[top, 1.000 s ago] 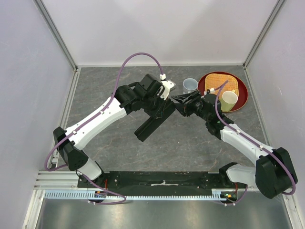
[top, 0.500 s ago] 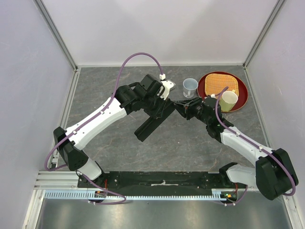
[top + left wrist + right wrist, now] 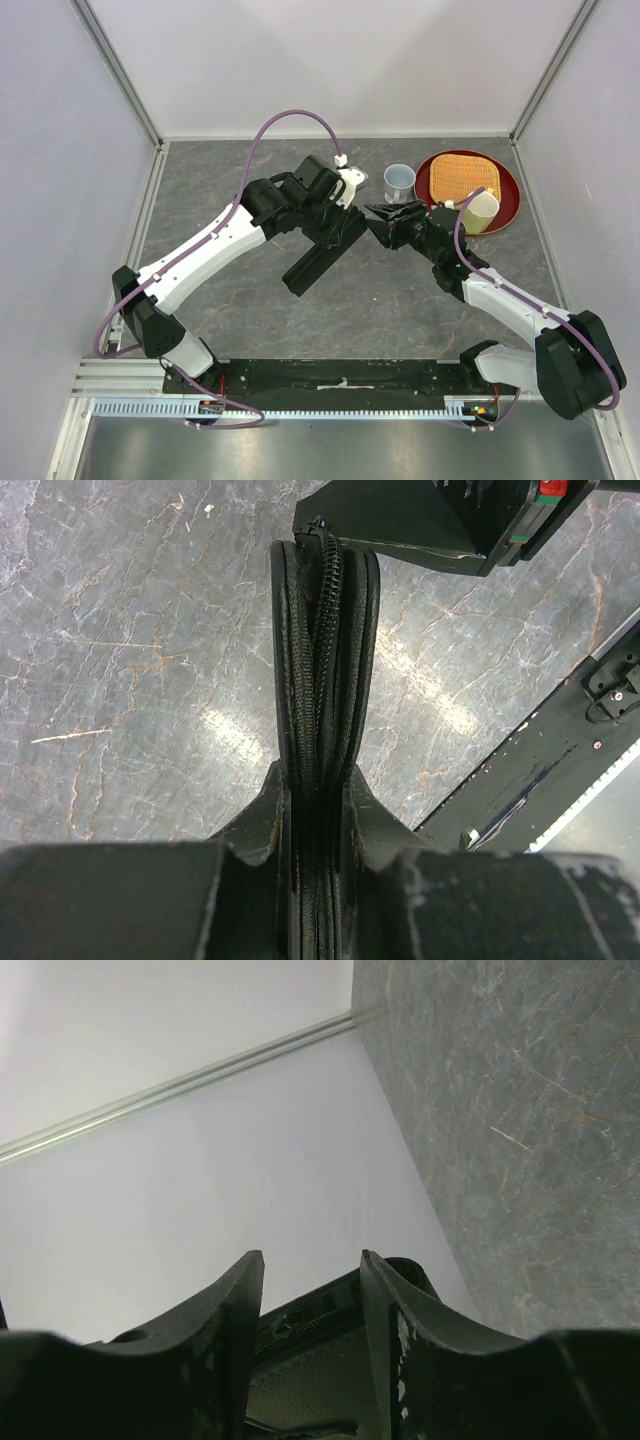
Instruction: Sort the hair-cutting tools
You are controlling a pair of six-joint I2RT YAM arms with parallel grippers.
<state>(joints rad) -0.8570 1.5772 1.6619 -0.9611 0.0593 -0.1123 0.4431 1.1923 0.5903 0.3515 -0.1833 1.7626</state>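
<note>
While the grey stone table (image 3: 220,180) lies bare left of the case and from it toward the near rail, the room right of the case is tighter, taken up by dishes by the far right corner.

The black zippered case (image 3: 315,262) hangs slanted near the table's middle, its high end far and right, its low end near and left. Whether that low end touches the stone cannot be told. From the left wrist view the case (image 3: 325,680) is seen edge-on, the zipper running along its rim.

Right of the case and well apart sits a round red tray (image 3: 510,180) holding a woven mat (image 3: 462,175) and a cream cup (image 3: 482,210). A clear cup (image 3: 399,180) stands just left of the tray, nearer the case.

The left gripper (image 3: 340,222) is clamped on the case's high end, a finger pressed to each face. The right gripper (image 3: 378,218) sits just beside that same end with its jaws parted, the zippered edge (image 3: 310,1325) showing between them, ungripped.

The combs and scissors are hidden from every view.
</note>
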